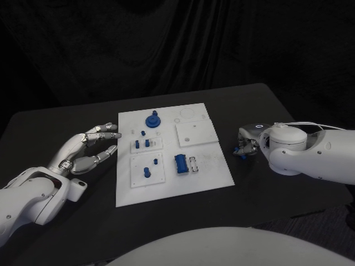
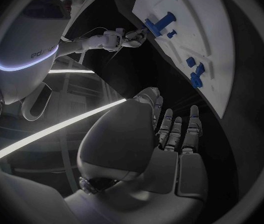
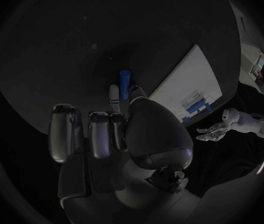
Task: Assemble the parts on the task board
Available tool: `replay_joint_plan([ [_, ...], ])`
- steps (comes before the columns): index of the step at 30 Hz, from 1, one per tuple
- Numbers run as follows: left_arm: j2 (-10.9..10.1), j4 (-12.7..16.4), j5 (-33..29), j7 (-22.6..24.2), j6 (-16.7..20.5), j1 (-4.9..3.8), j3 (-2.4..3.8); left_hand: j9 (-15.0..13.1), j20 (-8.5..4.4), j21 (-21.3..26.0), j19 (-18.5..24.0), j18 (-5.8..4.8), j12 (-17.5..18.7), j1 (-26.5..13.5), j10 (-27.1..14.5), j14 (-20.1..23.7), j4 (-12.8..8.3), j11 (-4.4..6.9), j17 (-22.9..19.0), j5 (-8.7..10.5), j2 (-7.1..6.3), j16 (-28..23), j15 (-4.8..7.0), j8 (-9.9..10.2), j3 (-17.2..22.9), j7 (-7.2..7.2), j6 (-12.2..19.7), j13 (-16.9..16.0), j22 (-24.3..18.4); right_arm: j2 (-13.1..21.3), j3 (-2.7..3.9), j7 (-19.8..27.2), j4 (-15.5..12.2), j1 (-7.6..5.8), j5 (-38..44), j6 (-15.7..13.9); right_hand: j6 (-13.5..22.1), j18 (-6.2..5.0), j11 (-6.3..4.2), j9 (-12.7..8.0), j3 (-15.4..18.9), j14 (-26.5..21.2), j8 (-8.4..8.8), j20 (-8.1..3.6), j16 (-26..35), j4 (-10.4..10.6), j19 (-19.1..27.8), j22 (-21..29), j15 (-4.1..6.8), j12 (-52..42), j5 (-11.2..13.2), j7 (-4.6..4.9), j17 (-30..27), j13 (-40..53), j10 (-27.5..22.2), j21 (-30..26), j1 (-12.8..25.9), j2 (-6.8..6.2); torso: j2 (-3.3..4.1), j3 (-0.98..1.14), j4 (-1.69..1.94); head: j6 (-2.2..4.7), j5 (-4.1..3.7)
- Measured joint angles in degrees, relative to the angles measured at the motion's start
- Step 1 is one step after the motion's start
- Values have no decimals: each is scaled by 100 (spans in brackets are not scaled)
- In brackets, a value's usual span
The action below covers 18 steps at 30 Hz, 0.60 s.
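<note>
Clearly, the right hand [image 1: 246, 145] held a small blue peg [image 3: 124, 81] – the peg stood pinched between the thumb and one fingertip and rose just beyond them, while the other fingers [image 3: 99, 134] were curled in toward the palm. This hand hovered over the black table [image 1: 57, 127], near the right edge of the white board [image 1: 201, 180] but apart from it.

The left hand [image 1: 90, 148] held nothing; its fingers [image 2: 177, 132] were spread apart and a little curved, with the tips pointing toward the left edge of the board and just beside it, though I could not tell if they touched it.

On the board, a little beyond the fingers of the left hand, stood a round blue knob [image 1: 153, 120] near the far edge. Closer to the fingertips were two short blue pins [image 1: 142, 144] standing in a small plate – and toward the middle lay a blue block [image 1: 181, 164] next to a pale slot.
</note>
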<state>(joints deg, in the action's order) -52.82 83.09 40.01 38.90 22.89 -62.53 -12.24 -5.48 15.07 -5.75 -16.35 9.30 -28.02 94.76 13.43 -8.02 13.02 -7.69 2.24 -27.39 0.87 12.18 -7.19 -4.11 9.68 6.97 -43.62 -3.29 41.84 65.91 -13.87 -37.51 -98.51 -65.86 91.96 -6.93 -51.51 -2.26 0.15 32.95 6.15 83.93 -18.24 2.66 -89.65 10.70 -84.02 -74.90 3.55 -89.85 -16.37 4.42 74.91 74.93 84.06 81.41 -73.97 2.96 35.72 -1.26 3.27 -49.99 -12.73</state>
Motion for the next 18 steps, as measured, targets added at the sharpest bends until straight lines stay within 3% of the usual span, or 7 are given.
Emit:
replay_joint_plan([
  [3, 0, -2, 0, 0, -15, 0, 0, 0, -1, -24, -18, 0, -14, 15, 0, -20, 0, -1, 3, -1, 15, 23, -20, 0, 0, 0, 0, 0, -5, -7, 5, 2, 2, -5, -7, 27, 58, 0, 49, 20, 24, 5, 138, 33, 0, -68, 6, 0, -55, 0, 0, 91, 0, 0, -13, -121, 0, 0, -1, 1, -3, 0, 14],
  [7, 5, -6, 0, 0, -29, 0, 0, 4, 20, -24, -39, 1, -36, 15, 23, -40, 0, -23, 3, -28, 15, 46, -40, 0, 0, 0, 0, -5, -11, -15, 9, 13, 14, -11, -15, 51, 166, 1, 122, 58, 30, 1, 160, 106, 0, -156, -5, 0, -122, 0, 0, 209, 0, -1, -6, -176, -2, 3, -2, 1, -5, 0, 21],
  [11, 13, -11, 0, 0, -48, 1, 0, 8, 20, -48, -80, 1, -59, 15, 50, -82, -15, -50, 10, -52, 15, 87, -39, 0, 15, 0, 0, -5, -17, -18, 13, 44, 23, -14, -42, 63, 163, 1, 161, 58, -16, 17, 182, 126, 0, -203, 15, -1, -137, 0, 6, 227, 0, -1, -3, -176, -61, 64, -1, 1, -7, 0, 30],
  [12, 15, -13, 0, 0, -51, 1, 0, 8, 32, -48, -92, 1, -80, 15, 65, -95, -15, -64, 10, -53, 15, 89, -53, 0, 15, 0, 0, -9, -21, -18, 15, 53, 24, -15, -52, 63, 105, 1, 161, 58, -47, 17, 276, 126, 0, -234, 15, -2, -138, 0, 6, 225, 0, 0, -3, -176, -88, 123, -1, 1, -6, 0, 32],
  [14, 17, -16, 0, 0, -58, 1, 0, 14, 50, -48, -110, 0, -91, 15, 79, -110, -15, -79, 12, -75, 15, 111, -67, 0, 15, 0, 0, -12, -25, -18, 18, 77, 24, -19, -79, 60, -60, 1, 162, 59, -524, 16, 542, 126, 0, -379, 15, -5, -138, -12, -51, 178, 0, 24, -3, -176, -265, 207, -1, 1, -5, 0, 40],
  [16, 18, -18, -1, 0, -62, 2, 0, 14, 30, -69, -131, 0, -122, 15, 102, -123, -15, -102, 17, -75, 15, 133, -80, 0, 15, 0, 0, -12, -31, -16, 19, 106, 22, -20, -111, 48, -252, 1, 104, 514, -1535, 22, 951, 116, 0, -318, 5, -5, -144, -6, -73, 176, 0, -3, -12, -176, -279, -111, 0, 1, -5, 0, 51],
  [18, 18, -22, -1, 0, -66, 2, 0, 14, 30, -69, -131, 0, -134, 15, 103, -131, -16, -102, 17, -75, 15, 133, -88, 0, 16, 0, 0, -15, -31, -4, 18, 133, 15, -20, -157, 21, -420, 1, 106, 516, -2589, 31, 1090, 116, 0, -229, 5, -5, -153, -6, -73, 169, 0, 1, -11, -137, -33, -530, 1, 1, -4, 0, 63],
])
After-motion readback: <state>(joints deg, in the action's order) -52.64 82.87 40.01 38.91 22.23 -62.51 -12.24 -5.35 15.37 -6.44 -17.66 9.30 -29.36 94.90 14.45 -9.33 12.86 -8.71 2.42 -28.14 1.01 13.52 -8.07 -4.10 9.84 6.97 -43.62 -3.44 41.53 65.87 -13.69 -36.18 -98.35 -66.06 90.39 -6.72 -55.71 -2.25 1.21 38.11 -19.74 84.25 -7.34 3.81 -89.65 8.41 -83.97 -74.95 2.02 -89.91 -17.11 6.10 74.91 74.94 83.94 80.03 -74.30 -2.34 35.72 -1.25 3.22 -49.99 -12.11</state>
